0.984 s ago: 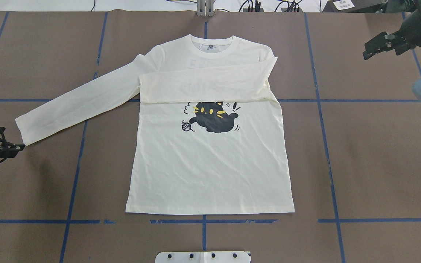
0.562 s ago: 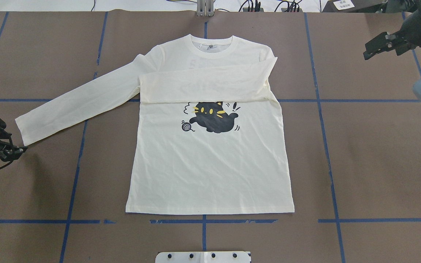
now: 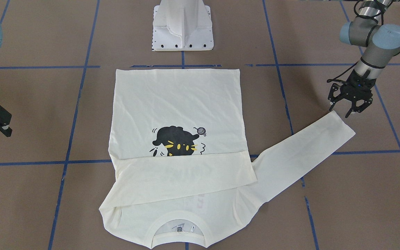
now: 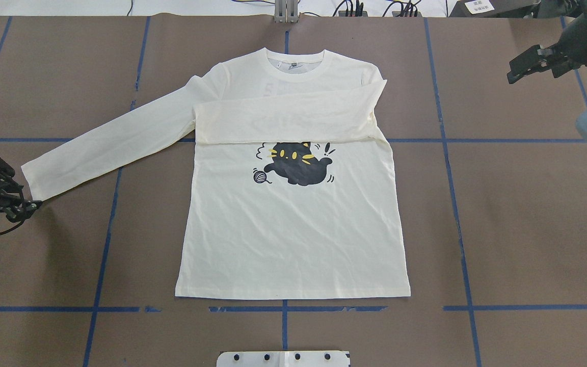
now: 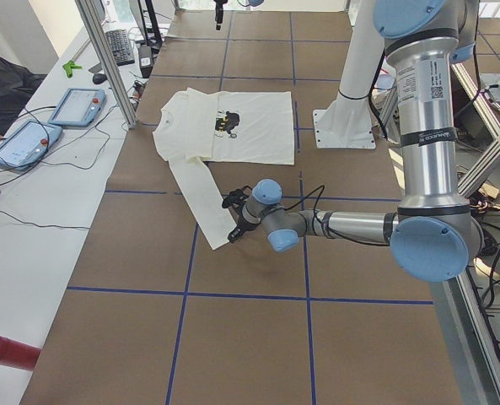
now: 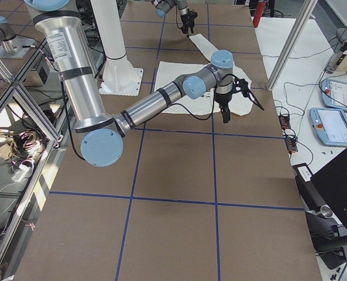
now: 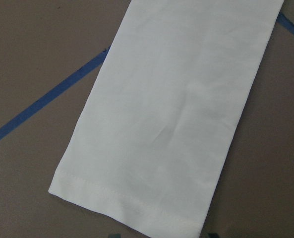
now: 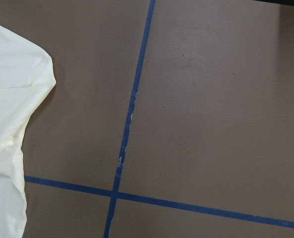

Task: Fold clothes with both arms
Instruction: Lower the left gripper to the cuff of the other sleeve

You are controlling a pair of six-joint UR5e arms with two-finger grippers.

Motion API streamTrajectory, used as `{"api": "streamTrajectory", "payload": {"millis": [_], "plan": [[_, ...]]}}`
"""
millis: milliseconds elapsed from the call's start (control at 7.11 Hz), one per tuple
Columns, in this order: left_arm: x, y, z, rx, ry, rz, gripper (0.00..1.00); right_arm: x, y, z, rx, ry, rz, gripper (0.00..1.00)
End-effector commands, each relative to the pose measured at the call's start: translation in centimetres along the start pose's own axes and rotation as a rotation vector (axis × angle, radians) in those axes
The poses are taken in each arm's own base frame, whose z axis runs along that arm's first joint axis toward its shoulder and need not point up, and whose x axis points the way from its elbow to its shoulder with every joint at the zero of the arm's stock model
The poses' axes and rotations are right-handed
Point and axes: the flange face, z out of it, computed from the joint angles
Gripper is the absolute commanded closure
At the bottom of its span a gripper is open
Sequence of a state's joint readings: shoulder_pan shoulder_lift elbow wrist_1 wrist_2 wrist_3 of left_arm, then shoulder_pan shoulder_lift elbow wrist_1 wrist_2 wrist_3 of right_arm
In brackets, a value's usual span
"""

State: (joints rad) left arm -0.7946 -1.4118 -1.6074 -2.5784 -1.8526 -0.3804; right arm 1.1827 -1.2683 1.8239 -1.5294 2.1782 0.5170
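Holding the left pincer [image 3: 346, 110] spread wide and gripping nothing, tips pointing down at the counter [image 3: 359, 194], just at the corner of a sleeve cuff [image 3: 340, 126]; being unable to tell whether touching the cloth. Leaving the cream shirt [image 3: 175, 100] lying flat beyond that pincer, the sleeve running from the cuff back to the body, the black cat print [image 3: 174, 139] facing up, the other sleeve [image 3: 182, 177] lying folded across the chest. Hanging the right pincer [image 4: 523, 65] well apart on the shirt's far side, over bare counter past the shoulder, gripping no cloth; its fingers are parted wide.
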Motion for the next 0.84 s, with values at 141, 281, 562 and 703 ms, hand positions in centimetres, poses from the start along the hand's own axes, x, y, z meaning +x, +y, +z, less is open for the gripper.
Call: {"api": "streamTrajectory", "payload": {"millis": [141,281,562,703], "plan": [[0.00,-0.01,0.05,0.000,0.000,0.000,0.41,-0.03,0.02,-0.05,0.001,-0.001,0.001,0.00],[0.05,0.00,0.08,0.000,0.000,0.001,0.41,0.01,0.01,0.01,0.000,0.000,0.002,0.00],[0.36,0.07,0.23,-0.004,0.005,0.006,0.41,0.08,0.06,0.05,-0.001,0.001,0.004,0.00],[0.60,-0.33,0.25,0.002,0.009,0.009,0.41,0.09,0.05,0.05,-0.001,0.002,0.004,0.00]]}}
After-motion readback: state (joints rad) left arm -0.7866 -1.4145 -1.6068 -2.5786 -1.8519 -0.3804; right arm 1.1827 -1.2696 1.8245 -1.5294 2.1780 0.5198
